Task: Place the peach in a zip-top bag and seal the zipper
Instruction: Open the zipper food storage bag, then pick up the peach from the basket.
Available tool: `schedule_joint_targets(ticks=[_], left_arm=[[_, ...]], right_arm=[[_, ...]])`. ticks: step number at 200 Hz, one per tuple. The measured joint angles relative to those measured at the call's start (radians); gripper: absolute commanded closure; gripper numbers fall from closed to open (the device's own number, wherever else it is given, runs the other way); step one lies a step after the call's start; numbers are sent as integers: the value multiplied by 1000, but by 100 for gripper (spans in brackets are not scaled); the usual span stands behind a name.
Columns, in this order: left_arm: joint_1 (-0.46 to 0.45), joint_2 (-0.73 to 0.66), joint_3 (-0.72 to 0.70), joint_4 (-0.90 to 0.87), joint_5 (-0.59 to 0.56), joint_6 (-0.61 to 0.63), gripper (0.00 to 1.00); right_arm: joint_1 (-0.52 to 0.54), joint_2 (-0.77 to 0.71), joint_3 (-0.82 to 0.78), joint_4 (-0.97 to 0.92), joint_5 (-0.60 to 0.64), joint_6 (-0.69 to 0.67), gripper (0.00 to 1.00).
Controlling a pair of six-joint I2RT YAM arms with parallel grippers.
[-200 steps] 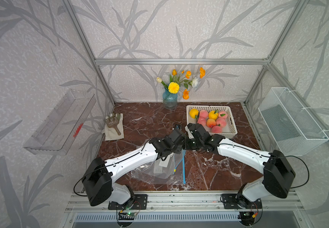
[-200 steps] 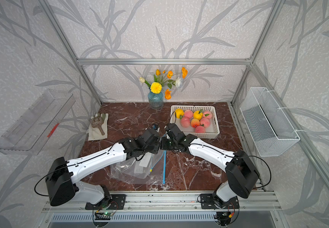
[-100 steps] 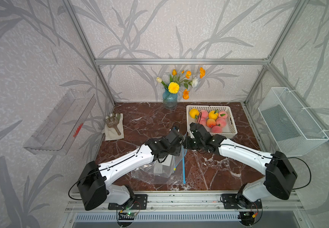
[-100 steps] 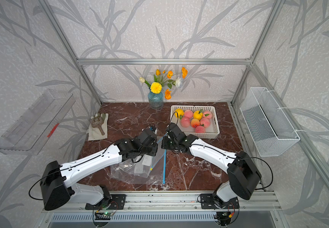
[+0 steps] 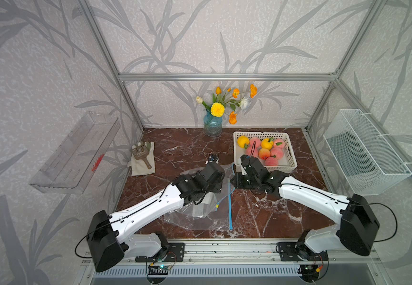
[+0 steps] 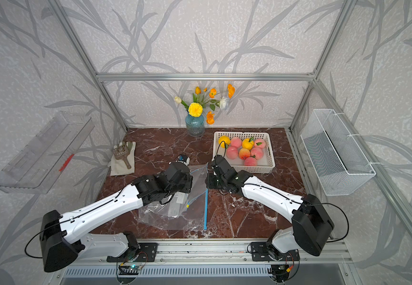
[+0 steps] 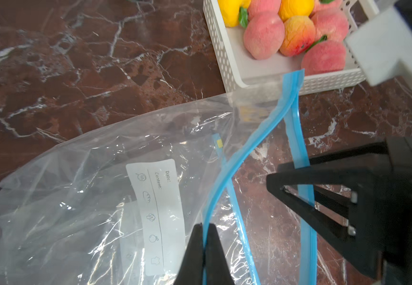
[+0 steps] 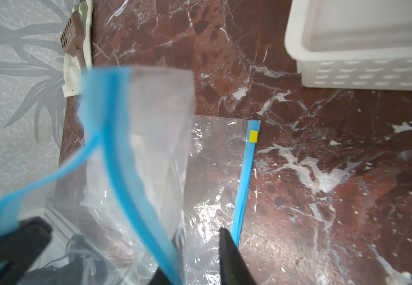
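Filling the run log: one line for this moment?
left end effector: shut on zipper strip | right end effector: open, strip between jaws | peaches: in basket | bag: no peach, unsealed

Bag: clear plastic zip-top bag (image 5: pixel 195 214) with a blue zipper strip (image 7: pixel 293 84) and a white printed label (image 7: pixel 160 197); crumpled, held up by its zipper strip in the left gripper, over another bag lying flat on the dark red marble table (image 5: pixel 180 145).
Bag mouth: open; two blue lips part from one joined corner, which stands raised beside the basket.
Peaches: round pink fuzzy peaches (image 5: pixel 271 161), resting together in the white perforated plastic basket (image 5: pixel 261 134) at the table's back right.
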Motion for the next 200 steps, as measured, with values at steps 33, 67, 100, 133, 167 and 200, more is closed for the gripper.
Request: schedule_joint_targets(ticks=[33,67,100,133,167,200], left_arm=[[11,-69,0,17,-21,-23,100],[29,-69,0,46,-18,-38,100],[67,-37,0,60,-4,-78,100],[100,-4,-14,113,33,-119,100],[122,61,-16,150,84,-161,100],[128,121,-4,153,122,-188,100]], right_arm=[[-2,-48,6,-25,-15,-26,45],[-10,-57,85,-51,-61,-92,20],[-87,-86,153,-40,-134,-170,6],[-235,-104,169,-31,-173,-229,1],[-361,-20,243,-76,-151,-302,1],[-378,115,320,-126,-71,-380,1]])
